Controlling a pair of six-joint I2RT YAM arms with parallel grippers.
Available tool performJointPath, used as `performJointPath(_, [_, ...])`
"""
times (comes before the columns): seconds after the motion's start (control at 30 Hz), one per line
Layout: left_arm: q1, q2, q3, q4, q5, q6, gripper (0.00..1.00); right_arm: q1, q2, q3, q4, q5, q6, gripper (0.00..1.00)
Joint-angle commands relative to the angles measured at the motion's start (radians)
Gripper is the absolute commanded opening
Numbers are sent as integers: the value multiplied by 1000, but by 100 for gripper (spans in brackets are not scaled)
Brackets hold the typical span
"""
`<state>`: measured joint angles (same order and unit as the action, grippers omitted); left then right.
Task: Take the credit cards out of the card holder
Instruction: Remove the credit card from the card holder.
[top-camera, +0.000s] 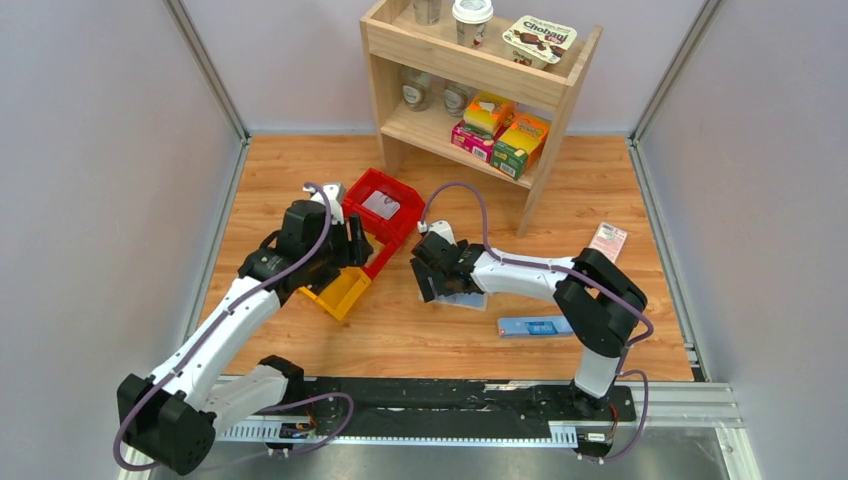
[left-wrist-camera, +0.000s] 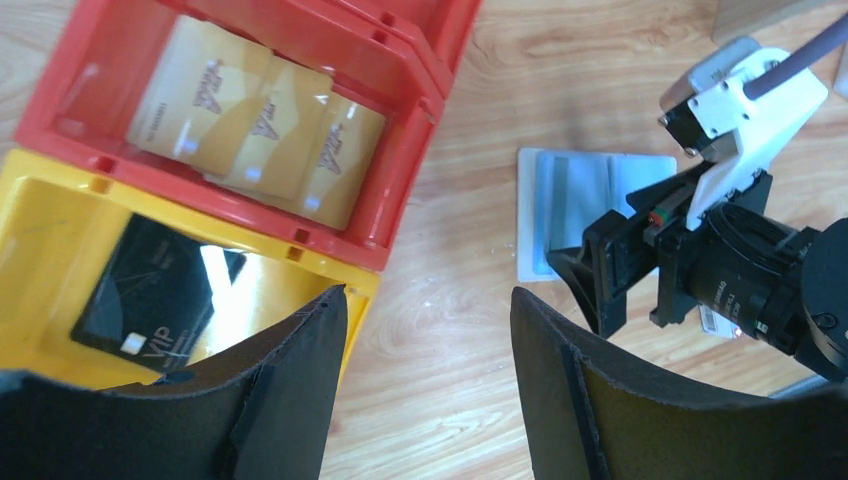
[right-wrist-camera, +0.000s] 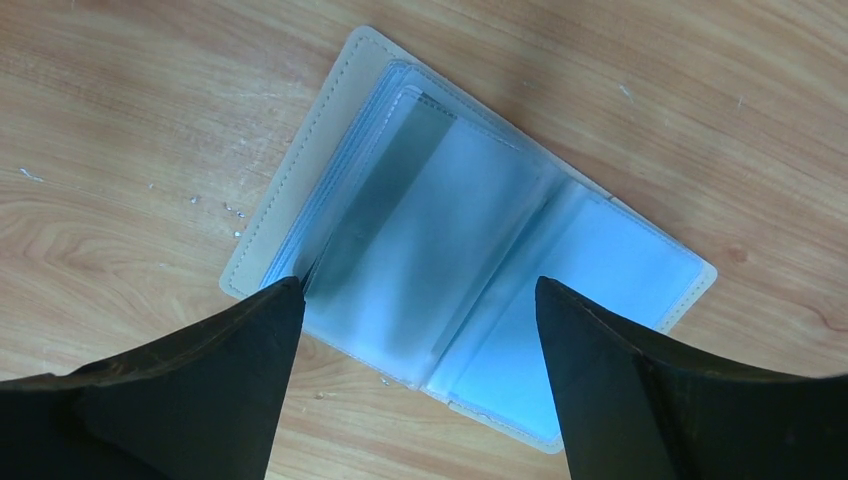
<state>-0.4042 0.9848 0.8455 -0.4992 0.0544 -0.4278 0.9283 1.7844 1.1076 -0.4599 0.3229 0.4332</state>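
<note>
The card holder (right-wrist-camera: 470, 270) lies open and flat on the worktop (right-wrist-camera: 120, 150), blue inside up. The right claw (right-wrist-camera: 417, 300) hangs just over the card holder, spread wide, holding nothing. The left claw (left-wrist-camera: 428, 300) is above the red and yellow bins, also wide and empty. A red bin (left-wrist-camera: 408, 160) near the card holder has three gold cards (left-wrist-camera: 260, 125); a yellow bin (left-wrist-camera: 40, 230) further off has a black card (left-wrist-camera: 150, 290).
</note>
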Motion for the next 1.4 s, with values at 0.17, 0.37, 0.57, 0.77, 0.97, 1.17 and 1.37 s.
performJointPath(0.17, [-107,110,43,85,33,4,69,-31,-2,-21,-26,39,10,81])
performJointPath(0.37, [-166,178,61,119,45,6,69,-82,-107,-147,73,-16,13,71])
performJointPath(0.57, [-209,261,92,149,81,24,68,-131,-169,-236,121,-39,52,46])
performJointPath(0.77, [-252,380,153,177,119,67,63,-178,-264,-328,185,-48,96,44])
performJointPath(0.97, [-275,514,213,179,168,70,56,-209,-376,-388,127,128,176,56])
performJointPath(1.17, [-285,534,216,182,171,58,54,-215,-467,-402,-14,326,269,63])
performJointPath(1.37, [-285,532,213,177,157,46,54,-218,-488,-357,-27,277,170,64])
